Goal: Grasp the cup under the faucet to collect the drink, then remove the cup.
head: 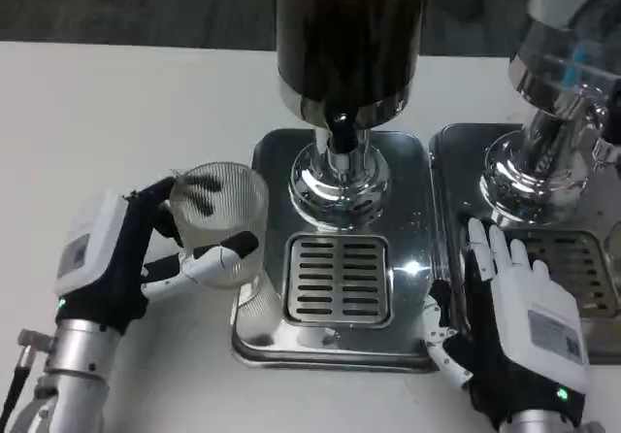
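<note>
A clear ribbed cup [219, 221] is held in the air over the left edge of the silver drip tray [408, 176], left of the slotted grate [338, 280]. My left hand [126, 258] grips it, thumb across the front and fingers behind the far side. The dark drink dispenser [349, 35] rises behind the tray, and its black faucet [338, 122] hangs above the chrome base [340, 181], to the right of the cup. My right hand [514, 331] is held near the gap between the two trays with fingers apart, holding nothing.
A second chrome dispenser [558, 113] stands on its own tray [456, 147] at the right, close beside my right hand. White table [107, 122] stretches to the left and in front of the trays.
</note>
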You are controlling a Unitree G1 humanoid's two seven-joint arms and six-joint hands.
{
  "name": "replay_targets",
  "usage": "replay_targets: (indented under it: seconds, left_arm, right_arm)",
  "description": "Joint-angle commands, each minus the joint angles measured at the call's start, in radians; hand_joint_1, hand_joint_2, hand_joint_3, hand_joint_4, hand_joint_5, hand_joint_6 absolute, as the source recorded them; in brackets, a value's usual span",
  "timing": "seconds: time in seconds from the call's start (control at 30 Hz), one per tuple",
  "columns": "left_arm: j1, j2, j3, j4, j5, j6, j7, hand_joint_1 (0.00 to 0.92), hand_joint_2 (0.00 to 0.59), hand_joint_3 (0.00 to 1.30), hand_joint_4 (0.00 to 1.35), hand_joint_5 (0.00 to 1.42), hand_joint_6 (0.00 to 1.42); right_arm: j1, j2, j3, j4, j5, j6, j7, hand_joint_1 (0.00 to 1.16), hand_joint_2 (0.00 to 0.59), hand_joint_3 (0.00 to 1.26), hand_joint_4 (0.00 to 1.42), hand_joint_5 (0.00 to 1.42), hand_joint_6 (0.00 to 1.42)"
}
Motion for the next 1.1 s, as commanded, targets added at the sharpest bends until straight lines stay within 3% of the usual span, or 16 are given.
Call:
replay_targets:
  seconds: [0.03, 0.43, 0.57, 0.87, 1.1]
  left_arm:
    - [0.000, 0.022, 0.015, -0.040, -0.007, -0.041, 0.033, 0.448, 0.085, 0.54, 0.63, 0.85, 0.76]
    - [-0.055, -0.019, -0.079, -0.048, 0.071, -0.058, 0.020, 0.457, 0.080, 0.54, 0.63, 0.85, 0.76]
    - [-0.079, -0.029, -0.097, -0.014, 0.088, -0.047, 0.033, 0.458, 0.080, 0.54, 0.63, 0.85, 0.77]
    - [-0.181, -0.085, -0.157, 0.090, 0.112, -0.018, 0.017, 0.458, 0.079, 0.54, 0.63, 0.85, 0.76]
    - [-0.219, -0.104, -0.189, 0.124, 0.127, -0.019, 0.015, 0.459, 0.075, 0.54, 0.63, 0.85, 0.76]
  right_arm:
    - [0.002, 0.006, -0.001, 0.007, 0.004, 0.003, -0.013, 0.36, 0.582, 0.02, 0.00, 0.00, 0.00]
    - [0.013, 0.015, -0.003, -0.003, -0.011, 0.019, -0.038, 0.36, 0.582, 0.02, 0.00, 0.00, 0.00]
    - [0.029, 0.034, -0.003, -0.016, -0.040, 0.048, -0.076, 0.36, 0.583, 0.02, 0.00, 0.00, 0.00]
    - [0.046, 0.048, -0.004, -0.031, -0.041, 0.070, -0.096, 0.36, 0.586, 0.02, 0.00, 0.00, 0.00]
    - [0.056, 0.054, -0.003, -0.038, -0.037, 0.079, -0.100, 0.36, 0.586, 0.02, 0.00, 0.00, 0.00]
